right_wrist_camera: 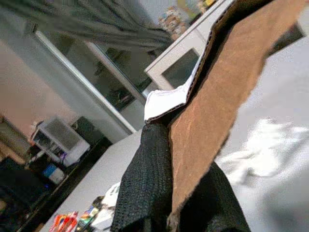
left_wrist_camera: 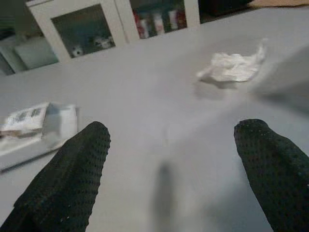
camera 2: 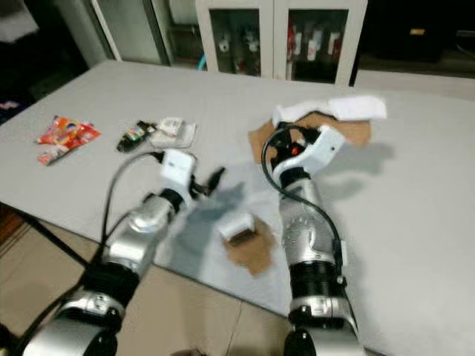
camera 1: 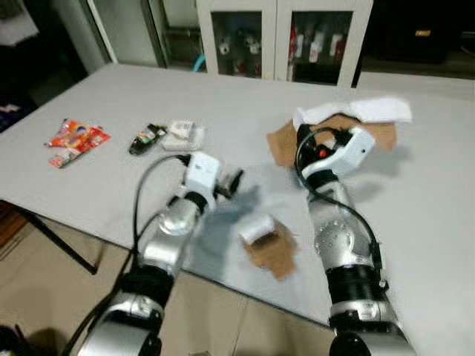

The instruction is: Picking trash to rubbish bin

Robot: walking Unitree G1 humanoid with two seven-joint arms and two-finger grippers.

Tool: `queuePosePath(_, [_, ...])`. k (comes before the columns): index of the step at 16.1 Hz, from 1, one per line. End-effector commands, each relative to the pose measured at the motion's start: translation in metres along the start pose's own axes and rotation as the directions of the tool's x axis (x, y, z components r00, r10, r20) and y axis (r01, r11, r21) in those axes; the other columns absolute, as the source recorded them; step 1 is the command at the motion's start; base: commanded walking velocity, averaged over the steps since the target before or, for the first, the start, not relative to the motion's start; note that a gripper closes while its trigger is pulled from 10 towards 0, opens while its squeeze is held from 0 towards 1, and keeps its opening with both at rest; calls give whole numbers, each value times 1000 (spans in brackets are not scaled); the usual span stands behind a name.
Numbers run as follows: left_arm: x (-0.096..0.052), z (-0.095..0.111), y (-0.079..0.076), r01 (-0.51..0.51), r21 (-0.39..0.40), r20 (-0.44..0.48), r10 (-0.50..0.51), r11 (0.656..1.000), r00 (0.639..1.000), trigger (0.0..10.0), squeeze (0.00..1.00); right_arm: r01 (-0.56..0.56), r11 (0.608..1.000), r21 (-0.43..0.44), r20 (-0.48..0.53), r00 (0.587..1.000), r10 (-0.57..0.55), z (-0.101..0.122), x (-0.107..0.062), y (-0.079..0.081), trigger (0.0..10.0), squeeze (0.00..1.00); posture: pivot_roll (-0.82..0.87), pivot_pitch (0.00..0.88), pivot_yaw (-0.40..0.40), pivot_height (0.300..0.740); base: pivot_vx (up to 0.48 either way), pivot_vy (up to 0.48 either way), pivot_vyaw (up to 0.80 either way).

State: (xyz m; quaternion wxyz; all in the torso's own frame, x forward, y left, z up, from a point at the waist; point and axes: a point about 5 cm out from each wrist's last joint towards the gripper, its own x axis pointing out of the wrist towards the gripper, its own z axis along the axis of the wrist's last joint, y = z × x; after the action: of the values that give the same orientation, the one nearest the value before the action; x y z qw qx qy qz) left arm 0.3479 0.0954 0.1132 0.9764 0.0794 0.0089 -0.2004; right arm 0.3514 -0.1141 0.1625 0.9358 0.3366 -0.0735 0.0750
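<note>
My right gripper (camera 1: pixel 303 142) is shut on a brown cardboard piece (camera 1: pixel 280 146), held up off the grey table (camera 1: pixel 111 96); in the right wrist view its fingers (right_wrist_camera: pixel 149 174) clamp the cardboard (right_wrist_camera: pixel 227 82) edge-on. White paper (camera 1: pixel 364 110) lies along the cardboard's far edge. My left gripper (camera 1: pixel 231 182) hovers low over the table's middle, open and holding nothing, its fingers (left_wrist_camera: pixel 72 169) spread wide. A second cardboard scrap (camera 1: pixel 273 252) with a white roll (camera 1: pixel 257 228) lies by the front edge. A crumpled white tissue (left_wrist_camera: pixel 234 67) rests on the table.
At the table's left lie a red snack wrapper (camera 1: pixel 76 139), a dark wrapper (camera 1: pixel 147 139) and a white packet (camera 1: pixel 183 135). A white glass-door cabinet (camera 1: pixel 282 37) stands behind the table. A table leg (camera 1: pixel 56 237) and floor show beyond the front edge.
</note>
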Motion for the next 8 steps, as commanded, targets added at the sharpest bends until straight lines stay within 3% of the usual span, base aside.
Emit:
queuePosePath(1, [2,2,-5,12,11,3,-12,1000,1000,10000,0,-13,1000,5,-5,1000,13,-1,2,5,10000,0,27,0,96,740,0,-480,0])
queuePosePath(8, [3,11,-3,32,-2,35,-32,999,999,10000,0,-14,1000,8,-8,1000,14,-2,2,6,10000,0,29,0,96,740,0,0,0])
